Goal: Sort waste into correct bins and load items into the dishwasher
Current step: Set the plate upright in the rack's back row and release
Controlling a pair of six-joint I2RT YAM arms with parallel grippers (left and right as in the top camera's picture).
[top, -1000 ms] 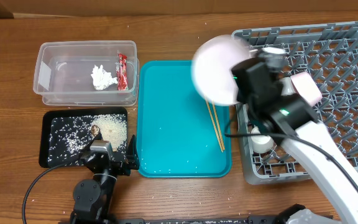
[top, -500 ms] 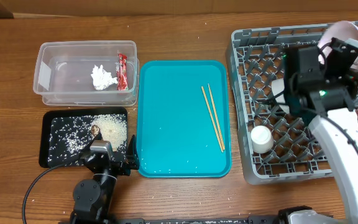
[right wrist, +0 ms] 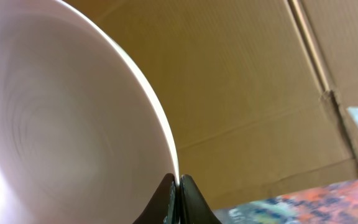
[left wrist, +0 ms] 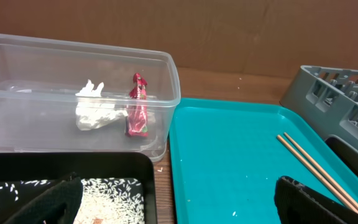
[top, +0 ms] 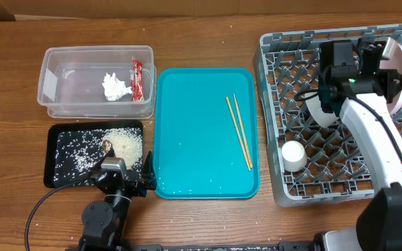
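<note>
My right gripper (top: 391, 70) is shut on the rim of the pale pink plate (top: 401, 57) and holds it on edge over the far right of the grey dish rack (top: 274, 174). In the right wrist view the fingertips (right wrist: 166, 193) pinch the plate's rim (right wrist: 61, 124). A white bowl (top: 315, 111) stands in the rack, with a small white cup (top: 293, 155) in front of it. Two chopsticks (top: 239, 131) lie on the teal tray (top: 194, 167). My left gripper (top: 121, 174) is open and empty, low over the near edges of the black tray and the teal tray.
The clear tub (top: 54, 70) holds the white napkin (top: 115, 86) and the red wrapper (top: 137, 80); both also show in the left wrist view. The black tray (top: 60, 171) holds rice (top: 125, 143) and a brown scrap (top: 107, 145).
My right arm has carried the pink plate from over the teal tray's right edge to the far right of the rack and turned it on edge. The left arm has not moved.
</note>
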